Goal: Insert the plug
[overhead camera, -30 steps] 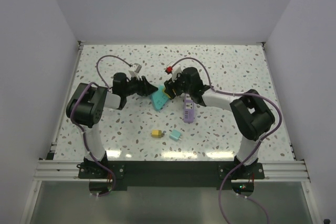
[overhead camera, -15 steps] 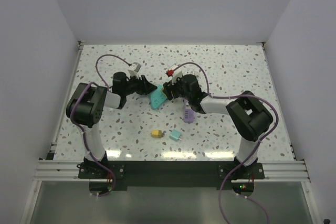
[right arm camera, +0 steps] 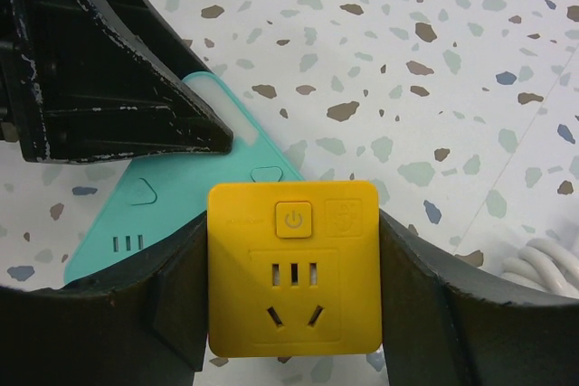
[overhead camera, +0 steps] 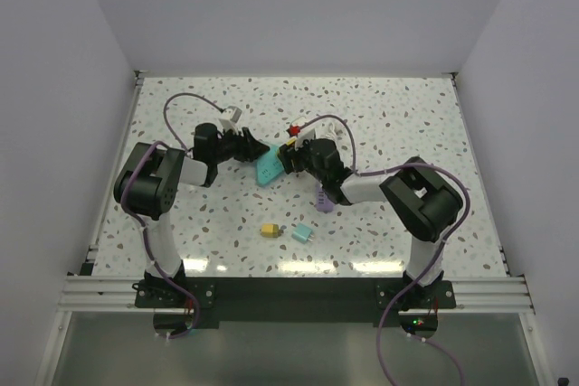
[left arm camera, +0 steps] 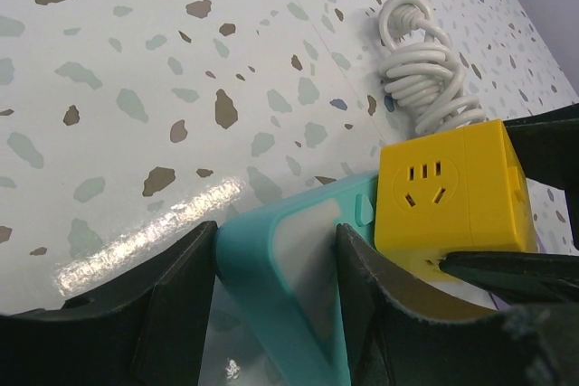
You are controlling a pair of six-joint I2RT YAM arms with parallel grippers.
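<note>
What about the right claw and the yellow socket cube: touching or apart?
Touching. The right wrist view shows the yellow socket cube clamped in the right claw, both fingers pressed flat against its sides with no gap.

Centre of the table (overhead camera: 407, 124) is crowded. The left gripper (overhead camera: 256, 149) is clamped on a teal block (overhead camera: 268, 168) and the right gripper (overhead camera: 288, 158) on a yellow cube (right arm camera: 294, 264). They sit nose to nose with no passable gap between them.
- Left wrist view: a white coiled cord (left arm camera: 425, 70) lies just beyond the cube and blocks that side.
- A purple adapter (overhead camera: 323, 198) lies just beside the right arm (overhead camera: 362, 189), on its near side.
- A small yellow plug (overhead camera: 270, 230) and a small teal plug (overhead camera: 302, 234) lie side by side toward the front, between the arms.
- Open tabletop: the strip along the back wall (overhead camera: 298, 6), the far-right quarter and the front-left corner.
- Walls close off three sides.
</note>
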